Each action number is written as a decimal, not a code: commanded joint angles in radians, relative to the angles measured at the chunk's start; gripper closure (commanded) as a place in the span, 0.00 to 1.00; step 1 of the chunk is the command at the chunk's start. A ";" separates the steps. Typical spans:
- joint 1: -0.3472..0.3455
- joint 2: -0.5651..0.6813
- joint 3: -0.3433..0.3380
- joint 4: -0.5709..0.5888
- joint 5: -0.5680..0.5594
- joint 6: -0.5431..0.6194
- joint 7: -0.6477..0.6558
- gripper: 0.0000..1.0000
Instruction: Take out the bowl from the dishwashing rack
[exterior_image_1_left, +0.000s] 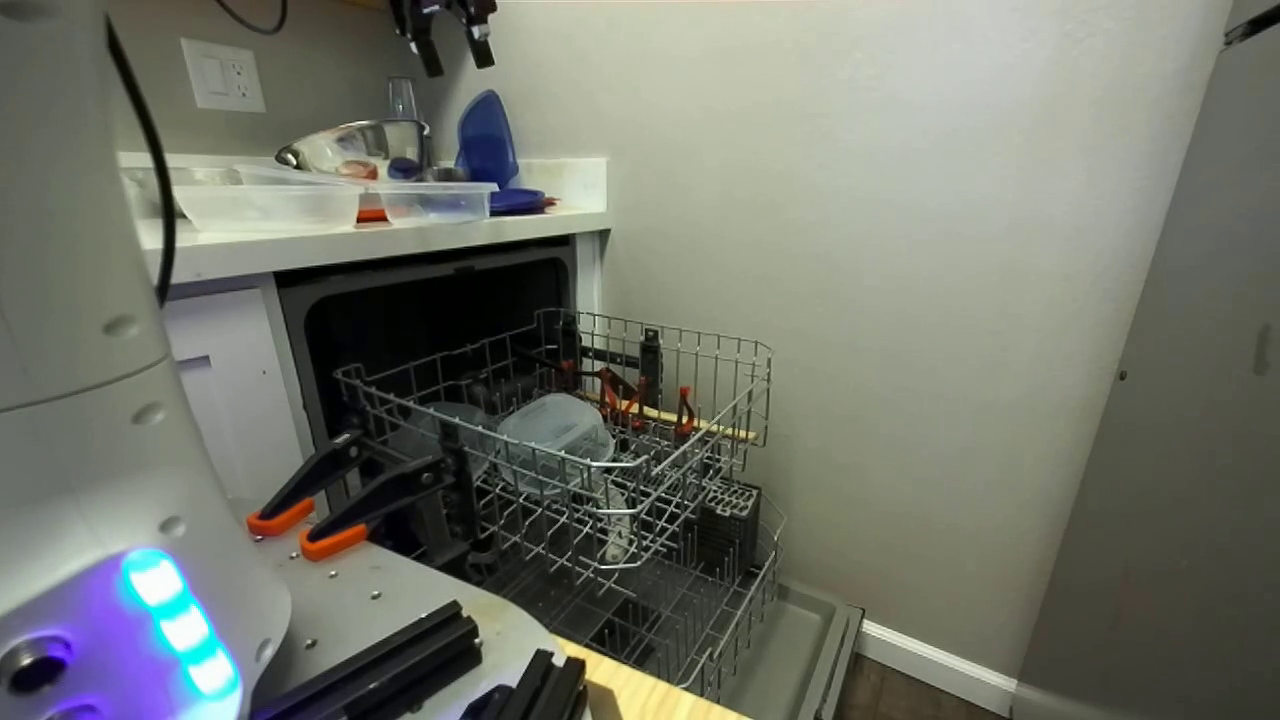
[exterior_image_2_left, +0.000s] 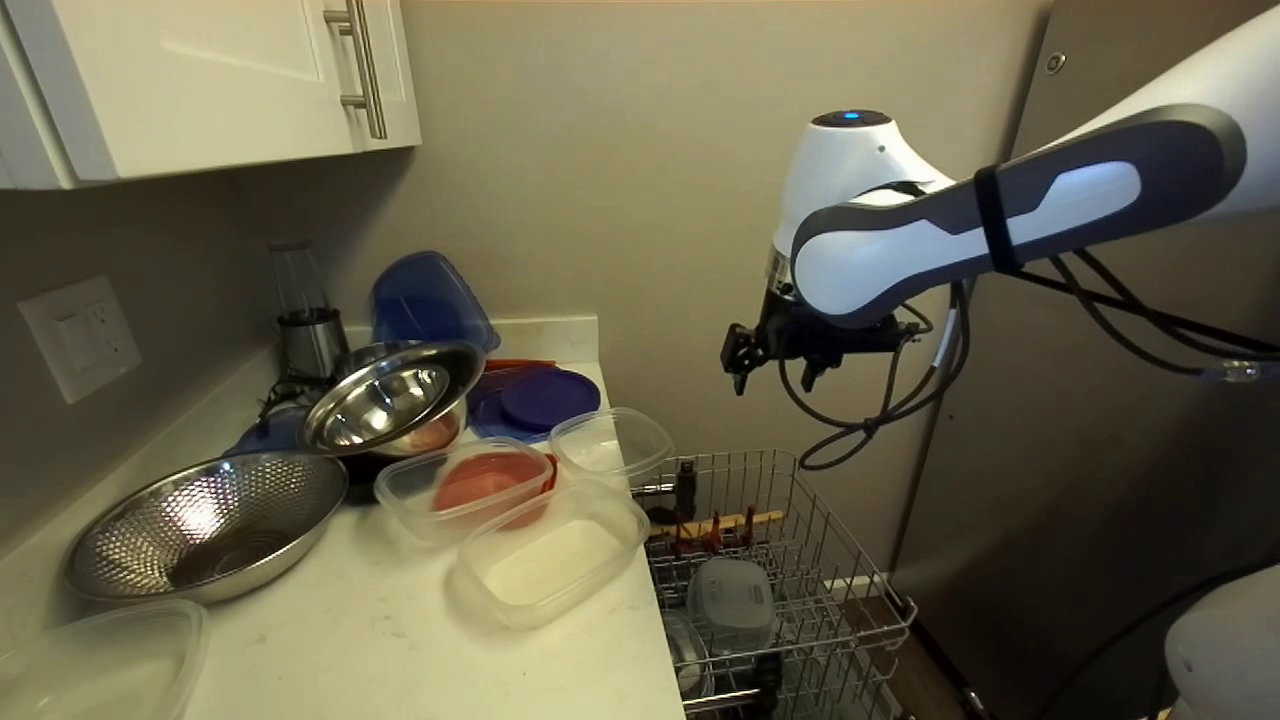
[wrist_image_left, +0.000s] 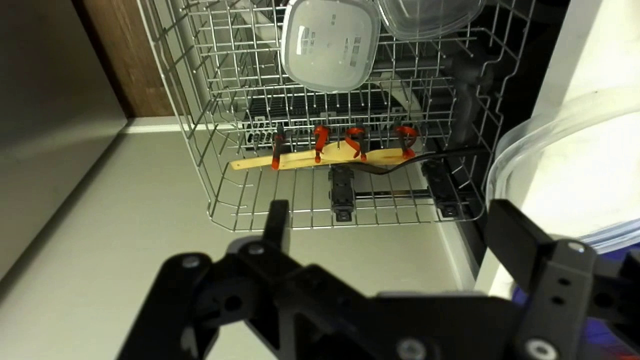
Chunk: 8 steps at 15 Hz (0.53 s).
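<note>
The bowl (wrist_image_left: 330, 47) is resting upside down in the rack (wrist_image_left: 310, 228). The jaws are hanging spread, higher up.

The air right over the bowl (wrist_image_left: 329, 47) is free. Wire sides of the dishwashing rack (exterior_image_1_left: 612, 464) stand around it, a clear tub (wrist_image_left: 429, 17) sits close beside it, and red bits (wrist_image_left: 321, 135) stick up toward the rack's edge by the wall (exterior_image_1_left: 860, 250)

Upturned bowl (exterior_image_2_left: 732, 603) in dishwashing rack (exterior_image_2_left: 812, 592)
</note>
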 joint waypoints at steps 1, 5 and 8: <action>-0.011 0.022 -0.032 -0.077 -0.029 0.115 0.105 0.00; -0.072 0.080 -0.042 -0.163 -0.134 0.237 0.196 0.00; -0.109 0.150 -0.057 -0.176 -0.214 0.295 0.242 0.00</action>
